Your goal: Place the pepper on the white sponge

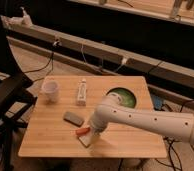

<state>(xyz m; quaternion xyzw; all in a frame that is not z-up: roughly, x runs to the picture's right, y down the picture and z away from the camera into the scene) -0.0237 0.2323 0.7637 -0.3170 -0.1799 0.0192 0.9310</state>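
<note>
The small red-orange pepper lies low over the table near its front, touching or just above the upper left edge of the cream-white sponge. My gripper sits at the end of the white arm, right beside the pepper on its right and directly over the sponge, covering part of it. I cannot tell whether the pepper rests on the sponge or beside it.
A dark grey block lies just left of the pepper. A white cup and a white tube lying flat are further back. A green plate is behind my arm. The wooden table ends close in front; a black chair stands left.
</note>
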